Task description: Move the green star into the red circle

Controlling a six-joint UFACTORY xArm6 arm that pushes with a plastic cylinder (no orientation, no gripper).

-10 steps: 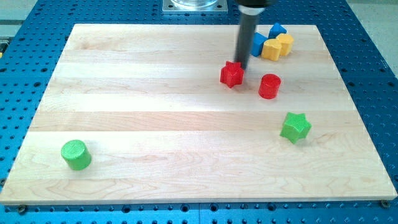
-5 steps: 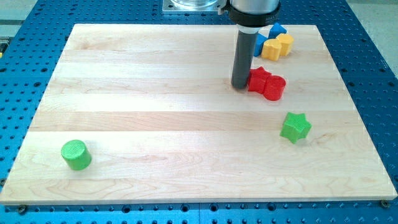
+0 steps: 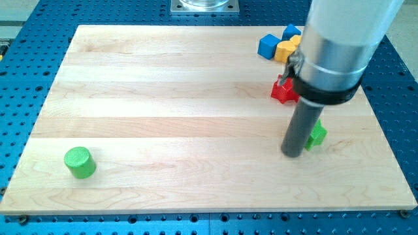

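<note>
My tip [image 3: 292, 154] rests on the board at the lower right, touching the left side of the green star [image 3: 318, 136], which the rod partly hides. The red star [image 3: 282, 91] lies above it, partly behind the arm's grey body. The red circle is hidden behind the arm; I cannot see it.
A green cylinder [image 3: 80, 162] stands at the board's lower left. A blue block [image 3: 266, 46], a yellow block [image 3: 285, 49] and another blue block [image 3: 291, 31] cluster at the top right. The wooden board [image 3: 163, 104] lies on a blue perforated table.
My tip has moved down and right, from left of the red star to the left side of the green star. The arm now covers the red circle.
</note>
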